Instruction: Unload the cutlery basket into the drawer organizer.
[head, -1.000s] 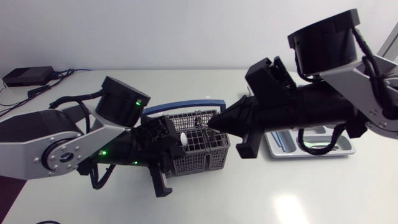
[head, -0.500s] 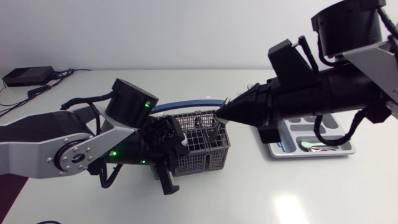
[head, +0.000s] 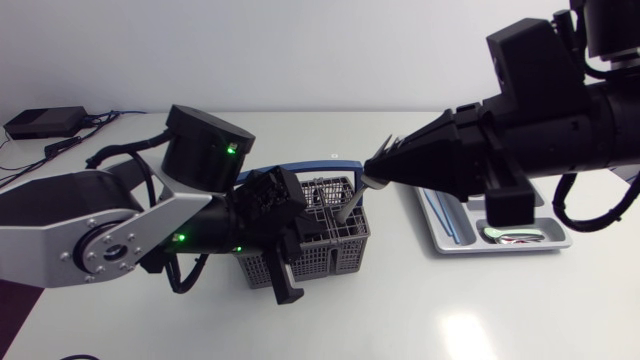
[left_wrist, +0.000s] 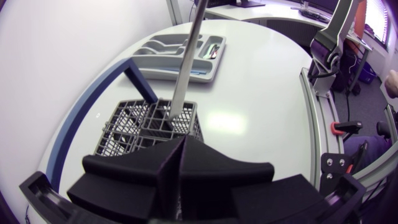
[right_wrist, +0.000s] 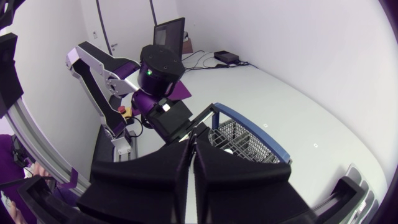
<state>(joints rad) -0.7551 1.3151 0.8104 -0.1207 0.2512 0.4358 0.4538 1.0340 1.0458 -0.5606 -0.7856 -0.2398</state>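
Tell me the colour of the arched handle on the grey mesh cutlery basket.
Blue arched handle; left wrist view shows it best.

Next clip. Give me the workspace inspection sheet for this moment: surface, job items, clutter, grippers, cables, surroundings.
Surface: white table, glare patch near the front.
Job's things: grey cutlery basket with blue handle, upright; silver utensil tilted, lower end just above the basket; drawer organizer beside it, a few pieces inside.
Clutter: black box at the far left corner.
Grippers: right gripper shut on the utensil; left gripper fingers together at the basket's near wall.
Cables: wires by the black box.
Surroundings: desks, a monitor, a person at the edge of view.
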